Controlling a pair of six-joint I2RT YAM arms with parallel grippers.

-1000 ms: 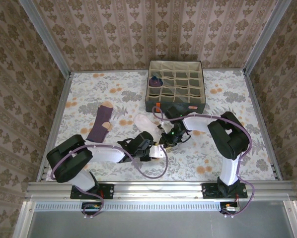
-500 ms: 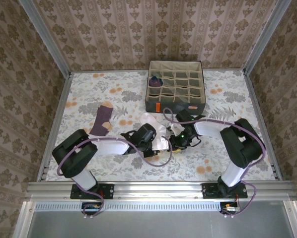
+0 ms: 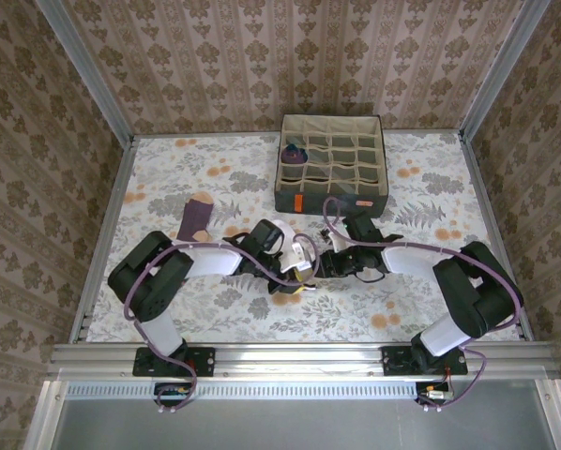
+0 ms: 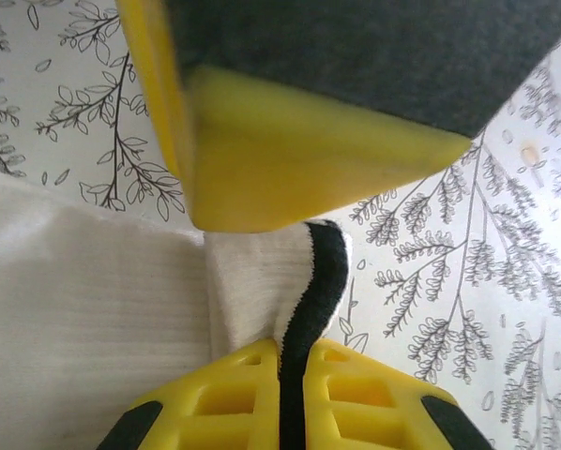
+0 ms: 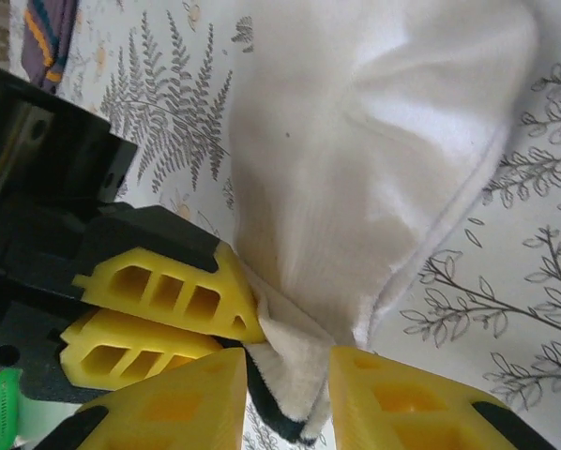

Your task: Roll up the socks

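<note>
From above the rig, I saw both arms stretched low over the flowered surface [image 3: 168, 169], meeting near its middle, just in front of the grey box [image 3: 332, 202]. The white sock [image 5: 374, 159] lay between them, its foot spread flat on the cloth and its cuff end gathered up where the 2 claws came together.

From the left wrist, the left claw [image 4: 292, 375] was all but closed, its 2 yellow fingers [image 4: 365, 394] pinching the dark stripe of the cuff so that only the black band showed in the slit between them. A finger of the other arm hung close above that same bit of cuff.

From the right wrist, the right claw [image 5: 290, 394] stood a little wider, and a folded wad of white fabric with a dark edge filled the gap from finger to finger, but it was open around the sock, not holding it. The left arm's fingers sat right against it, touching the same fold from the side.

Well off to the left lay the purple sock with the tan heel [image 3: 194, 217], flat on the surface and apart from both arms. A 3rd sock, a purple bundle [image 3: 293, 153], sat in a cell of the box's left column, towards the far corner.
</note>
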